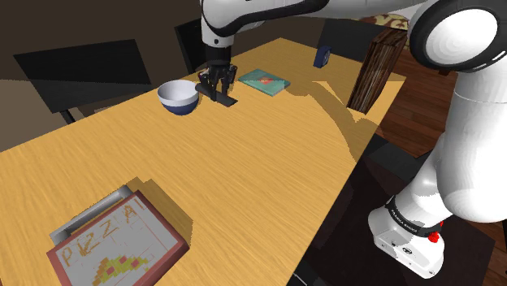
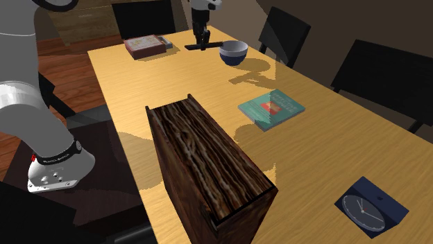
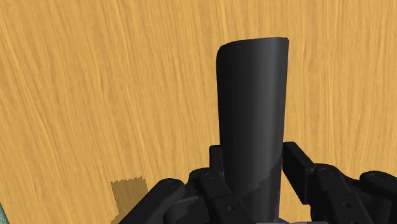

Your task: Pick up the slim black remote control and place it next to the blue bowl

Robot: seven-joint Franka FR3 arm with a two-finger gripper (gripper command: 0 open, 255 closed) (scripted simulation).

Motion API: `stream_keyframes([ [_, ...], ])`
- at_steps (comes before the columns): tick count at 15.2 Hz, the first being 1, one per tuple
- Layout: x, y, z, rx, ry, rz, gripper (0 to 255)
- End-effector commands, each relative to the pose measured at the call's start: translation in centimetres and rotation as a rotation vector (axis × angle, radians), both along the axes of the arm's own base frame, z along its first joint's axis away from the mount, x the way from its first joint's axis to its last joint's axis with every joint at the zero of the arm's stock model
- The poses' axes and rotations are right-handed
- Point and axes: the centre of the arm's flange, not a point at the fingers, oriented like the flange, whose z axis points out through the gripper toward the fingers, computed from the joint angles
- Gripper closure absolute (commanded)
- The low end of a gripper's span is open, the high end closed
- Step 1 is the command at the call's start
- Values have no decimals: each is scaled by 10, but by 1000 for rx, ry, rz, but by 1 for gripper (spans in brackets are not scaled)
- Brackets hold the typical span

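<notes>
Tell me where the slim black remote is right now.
In the shoulder view the remote is clasped in the gripper over the wooden table, just right of the blue bowl, between it and the teal book.

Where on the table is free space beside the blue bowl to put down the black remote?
Bare wood lies between the blue bowl and the teal book, under the gripper holding the remote. A wider free stretch runs from the bowl to the pizza box. Around the wooden box and clock there is also bare table.
</notes>
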Motion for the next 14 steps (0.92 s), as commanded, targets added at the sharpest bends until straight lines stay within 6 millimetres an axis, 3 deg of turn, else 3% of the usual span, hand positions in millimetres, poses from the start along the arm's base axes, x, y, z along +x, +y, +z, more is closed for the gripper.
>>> stream_keyframes([
  [1, -1, 0, -10, 0, -1, 0, 255],
  [14, -1, 0, -79, 0, -1, 0, 255],
])
